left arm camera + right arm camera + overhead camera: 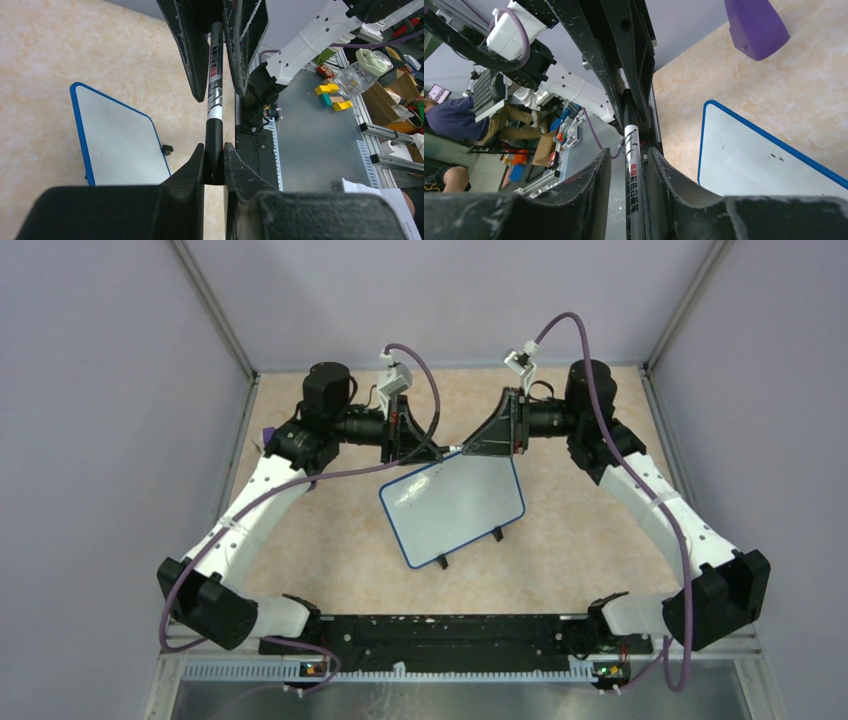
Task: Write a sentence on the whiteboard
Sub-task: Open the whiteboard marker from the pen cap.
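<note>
The whiteboard (pixel 455 505) lies tilted on the table, blue-framed, with two small black feet. It carries only faint smudges; no sentence shows on it. It also shows in the left wrist view (pixel 125 145) and the right wrist view (pixel 764 160). The two grippers face each other above its far edge with a marker (pixel 452 448) between them. My left gripper (pixel 214 150) is shut on the marker's black end (pixel 214 150). My right gripper (pixel 629 152) surrounds the silver barrel (pixel 635 165), with a gap showing on one side.
A purple wedge-shaped piece (pixel 756 25) stands on the table at the far left (pixel 268 433). Lavender-grey walls close in the table on three sides. The black base rail (pixel 440 635) runs along the near edge. Clutter lies beyond the table (pixel 350 85).
</note>
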`<act>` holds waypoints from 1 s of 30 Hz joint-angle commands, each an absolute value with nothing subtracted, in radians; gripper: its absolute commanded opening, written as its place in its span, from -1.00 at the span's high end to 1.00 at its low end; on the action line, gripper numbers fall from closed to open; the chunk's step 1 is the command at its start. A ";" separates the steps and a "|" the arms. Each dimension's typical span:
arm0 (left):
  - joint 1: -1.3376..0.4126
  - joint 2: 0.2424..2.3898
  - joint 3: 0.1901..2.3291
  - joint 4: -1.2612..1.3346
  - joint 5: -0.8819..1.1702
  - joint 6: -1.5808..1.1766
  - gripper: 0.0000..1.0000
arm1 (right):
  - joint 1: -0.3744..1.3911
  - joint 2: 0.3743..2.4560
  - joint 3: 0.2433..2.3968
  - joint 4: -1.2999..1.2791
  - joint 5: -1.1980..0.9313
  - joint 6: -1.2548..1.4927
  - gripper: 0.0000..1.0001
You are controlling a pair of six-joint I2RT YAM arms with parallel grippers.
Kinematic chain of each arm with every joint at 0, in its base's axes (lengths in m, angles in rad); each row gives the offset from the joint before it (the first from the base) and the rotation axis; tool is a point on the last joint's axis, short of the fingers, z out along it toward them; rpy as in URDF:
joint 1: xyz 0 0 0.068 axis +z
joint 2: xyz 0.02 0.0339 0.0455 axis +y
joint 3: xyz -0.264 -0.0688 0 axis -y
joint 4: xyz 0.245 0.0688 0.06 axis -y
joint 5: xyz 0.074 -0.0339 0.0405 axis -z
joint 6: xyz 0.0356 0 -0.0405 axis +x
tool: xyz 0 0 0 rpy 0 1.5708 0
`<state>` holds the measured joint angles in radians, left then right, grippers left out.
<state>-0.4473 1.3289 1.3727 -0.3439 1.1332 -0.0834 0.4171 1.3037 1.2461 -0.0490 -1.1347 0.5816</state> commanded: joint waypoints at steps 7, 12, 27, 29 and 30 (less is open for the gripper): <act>-0.469 1.348 1.396 -0.303 1.123 -0.084 1.00 | 0.440 1.309 1.301 -0.008 -1.154 0.594 0.63; -0.469 1.345 1.395 -0.303 1.113 -0.083 1.00 | 0.442 1.304 1.296 -0.008 -1.164 0.588 0.66; -0.395 1.299 1.346 -0.342 1.128 -0.044 1.00 | 0.352 1.294 1.316 -0.042 -1.162 0.570 1.00; -0.372 1.290 1.328 -0.342 1.140 -0.040 1.00 | 0.318 1.292 1.316 -0.036 -1.168 0.582 1.00; -0.361 1.284 1.319 -0.343 1.143 -0.039 1.00 | 0.301 1.292 1.316 -0.025 -1.176 0.592 1.00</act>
